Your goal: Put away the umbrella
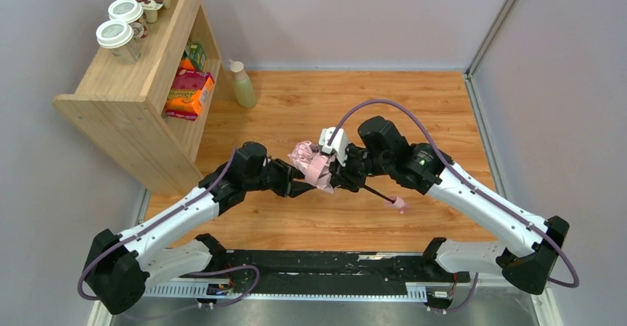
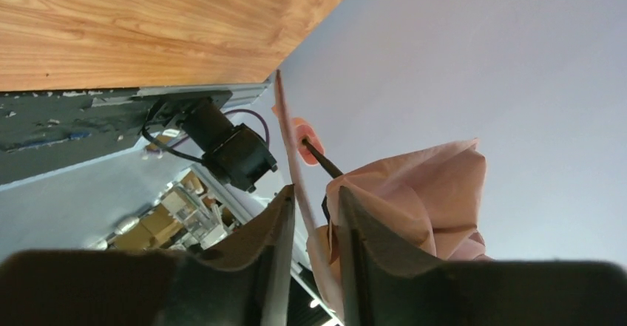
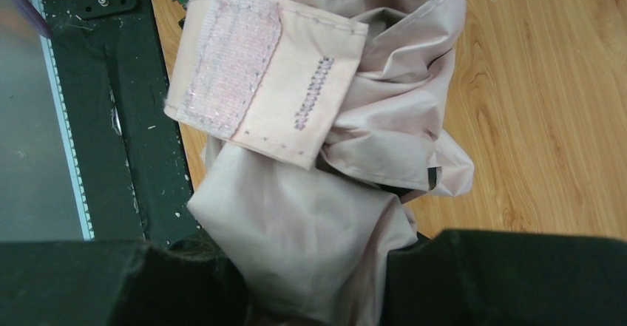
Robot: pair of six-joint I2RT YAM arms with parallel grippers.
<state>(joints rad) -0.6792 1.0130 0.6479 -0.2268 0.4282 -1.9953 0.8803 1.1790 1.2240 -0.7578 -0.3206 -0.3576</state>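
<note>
The umbrella [image 1: 313,165] hangs above the middle of the wooden table between both arms, its pale pink canopy bunched up. Its black shaft [image 1: 375,191] slants down to the right and ends in the small pink handle [image 1: 399,205]. My right gripper [image 3: 314,282] is shut on the folded canopy [image 3: 310,222], and fabric fills the gap between its fingers. A flat closure strap with a fuzzy patch [image 3: 251,82] sticks out above that grip. My left gripper [image 2: 316,208] comes in from the left, its jaws narrow around the strap's thin edge [image 2: 290,148] and some canopy fabric [image 2: 414,193].
A wooden shelf unit [image 1: 140,97] stands at the back left with lidded cups [image 1: 118,38] on top and colourful boxes [image 1: 188,93] inside. A pale bottle [image 1: 242,83] stands beside it. The black mounting rail [image 1: 325,267] runs along the near edge. Grey walls close in both sides.
</note>
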